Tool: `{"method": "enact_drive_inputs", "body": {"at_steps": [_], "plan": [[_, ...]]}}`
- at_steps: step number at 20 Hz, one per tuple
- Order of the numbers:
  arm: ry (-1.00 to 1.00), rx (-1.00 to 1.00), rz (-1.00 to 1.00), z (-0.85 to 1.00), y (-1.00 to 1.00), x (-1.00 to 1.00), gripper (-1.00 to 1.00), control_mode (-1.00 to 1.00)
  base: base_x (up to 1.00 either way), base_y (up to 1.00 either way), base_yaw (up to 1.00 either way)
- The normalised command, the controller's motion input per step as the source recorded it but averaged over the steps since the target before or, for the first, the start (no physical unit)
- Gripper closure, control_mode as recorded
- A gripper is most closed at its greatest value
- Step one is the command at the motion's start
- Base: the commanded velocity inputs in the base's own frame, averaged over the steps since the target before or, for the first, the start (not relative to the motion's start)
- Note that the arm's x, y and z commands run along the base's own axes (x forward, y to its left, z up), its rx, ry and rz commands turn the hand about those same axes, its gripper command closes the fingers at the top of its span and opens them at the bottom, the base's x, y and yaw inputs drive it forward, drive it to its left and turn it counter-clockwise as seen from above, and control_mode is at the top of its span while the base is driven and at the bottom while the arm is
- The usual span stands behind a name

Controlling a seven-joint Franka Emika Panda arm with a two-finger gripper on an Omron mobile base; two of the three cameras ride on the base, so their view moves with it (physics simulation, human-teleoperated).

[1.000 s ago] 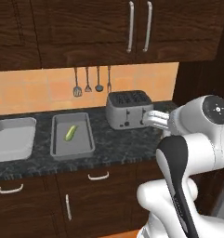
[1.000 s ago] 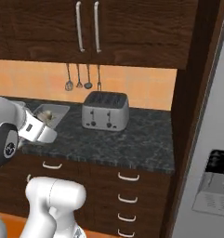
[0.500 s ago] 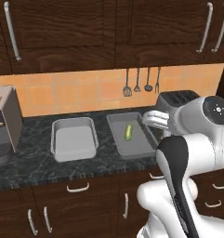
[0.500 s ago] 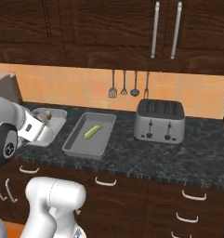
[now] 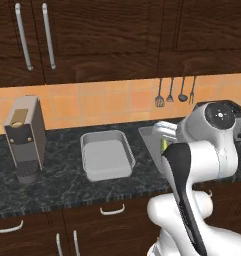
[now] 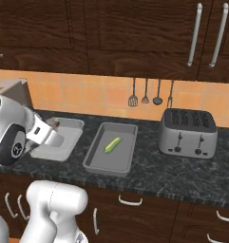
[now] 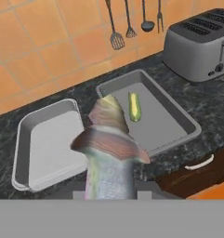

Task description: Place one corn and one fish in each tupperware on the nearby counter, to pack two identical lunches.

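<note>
Betw. gripper point(image 7: 108, 193) jaws: fish point(image 7: 108, 148), above counter point(image 7: 197, 104) edge.

Both base views look forward and down from behind the arm, sharing the counter point(image 5: 67, 185) and two trays point(image 6: 111, 149); the hand view looks closely at them.

No readable text anywhere.

No letters, numbers, brand marks or signs can be read on the toaster point(image 6: 187, 132), the coffee machine point(image 5: 25, 138), the two tupperware point(image 5: 106, 154) trays, the cabinet doors point(image 6: 135, 33) or the tiled wall point(image 5: 107, 104); every surface is plain at this resolution.
</note>
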Motion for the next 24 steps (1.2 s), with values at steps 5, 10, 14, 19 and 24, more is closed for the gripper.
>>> {"method": "enact_drive_inputs", "body": {"at_steps": [5, 10, 14, 19, 24], "plan": [[0.12, 0.08, 0.0, -0.69, -0.95, 0.21, 1.0, -1.0, 0.0, 0.0, 0.0], [0.21, 0.09, -0.02, -0.7, -1.0, 0.39, 1.0, -1.0, 0.0, 0.0, 0.0], [0.24, 0.06, -0.17, -0.47, -0.81, 0.6, 1.0, -1.0, 0.0, 0.0, 0.0], [0.22, 0.02, -0.34, -0.36, -0.22, 0.81, 1.0, -1.0, 0.0, 0.0, 0.0], [0.13, 0.08, -0.35, -0.12, 0.0, 0.56, 1.0, -1.0, 0.0, 0.0, 0.0]]}}
